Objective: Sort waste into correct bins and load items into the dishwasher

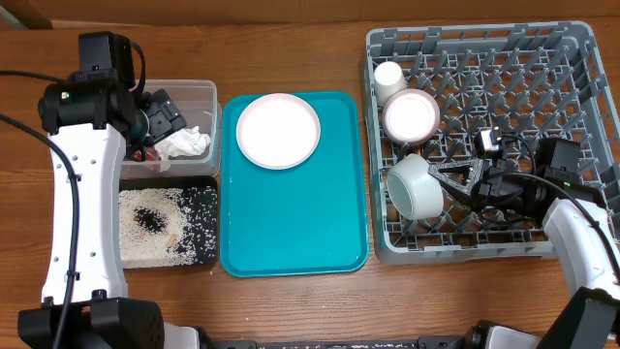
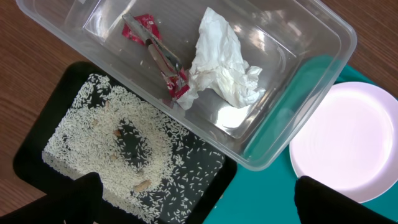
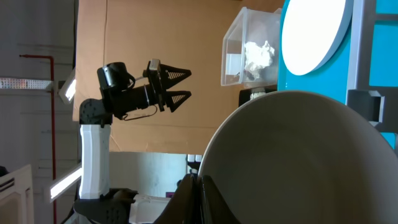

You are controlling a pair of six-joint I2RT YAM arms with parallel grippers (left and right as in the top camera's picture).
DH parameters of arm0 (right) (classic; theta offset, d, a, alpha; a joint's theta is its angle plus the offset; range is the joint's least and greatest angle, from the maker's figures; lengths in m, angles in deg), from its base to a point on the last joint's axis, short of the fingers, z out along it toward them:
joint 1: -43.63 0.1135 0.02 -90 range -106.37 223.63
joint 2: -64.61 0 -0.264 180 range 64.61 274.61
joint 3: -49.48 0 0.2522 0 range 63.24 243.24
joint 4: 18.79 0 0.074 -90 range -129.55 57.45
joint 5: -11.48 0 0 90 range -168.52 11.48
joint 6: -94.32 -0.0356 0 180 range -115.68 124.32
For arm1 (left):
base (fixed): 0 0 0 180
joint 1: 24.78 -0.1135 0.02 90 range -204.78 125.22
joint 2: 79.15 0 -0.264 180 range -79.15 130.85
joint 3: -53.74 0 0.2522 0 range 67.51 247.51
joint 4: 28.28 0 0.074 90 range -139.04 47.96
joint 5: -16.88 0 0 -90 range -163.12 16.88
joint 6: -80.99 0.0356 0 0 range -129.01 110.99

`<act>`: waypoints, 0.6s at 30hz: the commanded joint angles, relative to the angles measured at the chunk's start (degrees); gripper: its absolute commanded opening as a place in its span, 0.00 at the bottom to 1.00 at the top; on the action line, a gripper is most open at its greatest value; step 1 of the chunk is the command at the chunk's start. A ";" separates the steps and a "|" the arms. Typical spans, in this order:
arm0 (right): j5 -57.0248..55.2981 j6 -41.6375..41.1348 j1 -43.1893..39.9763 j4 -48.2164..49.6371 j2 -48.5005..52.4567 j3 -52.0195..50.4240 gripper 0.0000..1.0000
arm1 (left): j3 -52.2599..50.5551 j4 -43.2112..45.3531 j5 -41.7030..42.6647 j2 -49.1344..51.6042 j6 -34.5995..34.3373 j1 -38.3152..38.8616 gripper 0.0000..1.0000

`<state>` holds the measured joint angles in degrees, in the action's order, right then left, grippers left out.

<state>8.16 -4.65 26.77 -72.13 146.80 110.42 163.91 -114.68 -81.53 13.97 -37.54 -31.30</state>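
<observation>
Pale bowl [image 3: 298, 155] fills the near view, its rim seemingly pinched by the right end effector [image 1: 446, 180] inside the grey rack [image 1: 484, 32]; left end effector [image 3: 185, 84] gapes above the tub [image 2: 292, 106] holding napkin [image 2: 224, 62] and wrapper [image 2: 155, 53].

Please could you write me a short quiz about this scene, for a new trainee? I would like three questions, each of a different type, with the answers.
1. True or false: the white plate lies on the teal tray.
2. What lies in the clear tub together with the napkin?
A. rice
B. a red wrapper
C. a cup
3. How many dishes are in the grey rack?

Key
1. True.
2. B.
3. Three: a small cup and two bowls.
</observation>
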 commanded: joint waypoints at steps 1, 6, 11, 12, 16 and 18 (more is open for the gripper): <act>0.17 0.63 -0.15 0.31 0.24 -0.31 0.04 | 0.85 0.04 -0.35 0.33 0.44 -0.11 1.00; 0.17 0.63 -0.13 0.28 0.24 -0.33 0.04 | 0.83 0.04 -0.35 0.33 0.44 -0.11 1.00; 0.17 0.63 -0.13 0.28 0.24 -0.35 0.04 | 0.83 0.04 -0.35 0.33 0.44 -0.11 1.00; 0.17 0.63 -0.13 0.28 0.24 -0.35 0.04 | 0.83 0.04 -0.35 0.33 0.44 -0.11 1.00; -0.09 0.63 -0.07 0.26 0.24 -0.35 0.04 | 0.83 0.04 -0.35 0.33 0.44 -0.11 1.00; -0.70 0.63 0.35 0.28 0.24 -0.35 0.04 | 0.83 0.04 -0.35 0.33 0.44 -0.11 1.00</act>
<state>7.56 -4.65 26.79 -72.08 146.80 110.42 163.91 -114.68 -81.53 13.97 -37.54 -31.30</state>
